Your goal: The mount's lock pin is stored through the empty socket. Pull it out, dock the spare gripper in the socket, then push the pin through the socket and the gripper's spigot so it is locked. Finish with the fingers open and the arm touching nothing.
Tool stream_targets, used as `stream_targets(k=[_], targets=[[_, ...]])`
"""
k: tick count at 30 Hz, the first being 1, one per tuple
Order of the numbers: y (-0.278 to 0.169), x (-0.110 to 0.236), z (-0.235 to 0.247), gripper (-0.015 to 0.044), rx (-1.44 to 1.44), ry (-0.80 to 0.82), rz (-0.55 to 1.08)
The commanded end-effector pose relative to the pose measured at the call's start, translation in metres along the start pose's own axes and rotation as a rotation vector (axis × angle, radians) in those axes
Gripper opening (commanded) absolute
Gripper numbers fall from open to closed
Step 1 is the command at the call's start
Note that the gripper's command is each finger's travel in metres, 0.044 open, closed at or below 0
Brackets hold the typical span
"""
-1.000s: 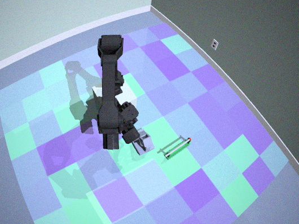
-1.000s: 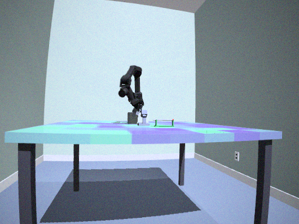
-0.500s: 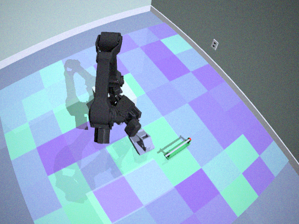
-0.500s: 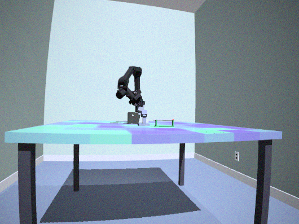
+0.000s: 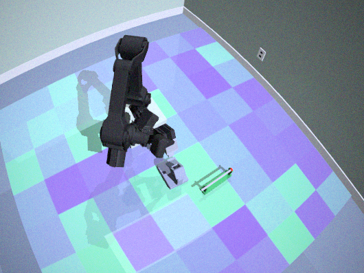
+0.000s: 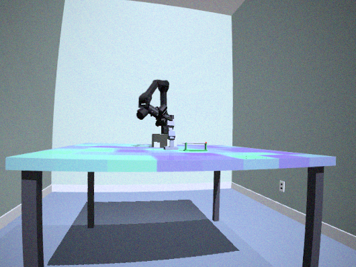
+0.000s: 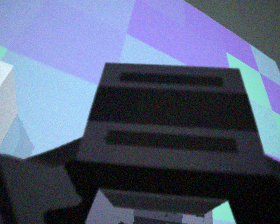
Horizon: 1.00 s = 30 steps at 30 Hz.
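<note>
The pin (image 5: 216, 179) (image 6: 195, 143), white with a red end, lies across the posts of a green rack (image 5: 220, 183) (image 6: 196, 150), clear of the mount. The lavender-grey mount (image 5: 178, 175) (image 6: 170, 148) stands on the table with its socket upright. My gripper (image 5: 162, 138) (image 6: 166, 118) is shut on the spare gripper (image 5: 172, 147) (image 6: 170, 123) (image 7: 170, 107), a dark body with light parts. It is held close above and beside the socket in the top view. Whether the spigot touches the socket cannot be told; the arm hides part of it.
A white and grey block (image 5: 158, 109) (image 6: 159, 139) (image 7: 6, 102) stands behind the mount, near the arm. The green rack is to the right of the mount. The patchwork table (image 5: 144, 241) (image 6: 84, 163) carries everything.
</note>
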<state>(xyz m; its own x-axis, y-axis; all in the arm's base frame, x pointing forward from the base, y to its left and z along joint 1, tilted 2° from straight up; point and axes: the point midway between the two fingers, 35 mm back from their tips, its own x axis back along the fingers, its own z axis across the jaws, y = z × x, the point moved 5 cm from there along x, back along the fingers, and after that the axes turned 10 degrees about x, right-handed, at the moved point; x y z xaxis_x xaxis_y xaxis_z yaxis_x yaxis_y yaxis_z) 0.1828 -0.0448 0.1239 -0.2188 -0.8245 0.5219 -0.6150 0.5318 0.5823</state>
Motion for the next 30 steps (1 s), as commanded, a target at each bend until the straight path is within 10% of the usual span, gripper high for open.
stream_targets(k=[1,30], targets=[[0.004,0.003,-0.003,0.0000,0.065,-0.087,0.007],[-0.017,-0.011,-0.004,0.0000,0.116,-0.155,0.037]])
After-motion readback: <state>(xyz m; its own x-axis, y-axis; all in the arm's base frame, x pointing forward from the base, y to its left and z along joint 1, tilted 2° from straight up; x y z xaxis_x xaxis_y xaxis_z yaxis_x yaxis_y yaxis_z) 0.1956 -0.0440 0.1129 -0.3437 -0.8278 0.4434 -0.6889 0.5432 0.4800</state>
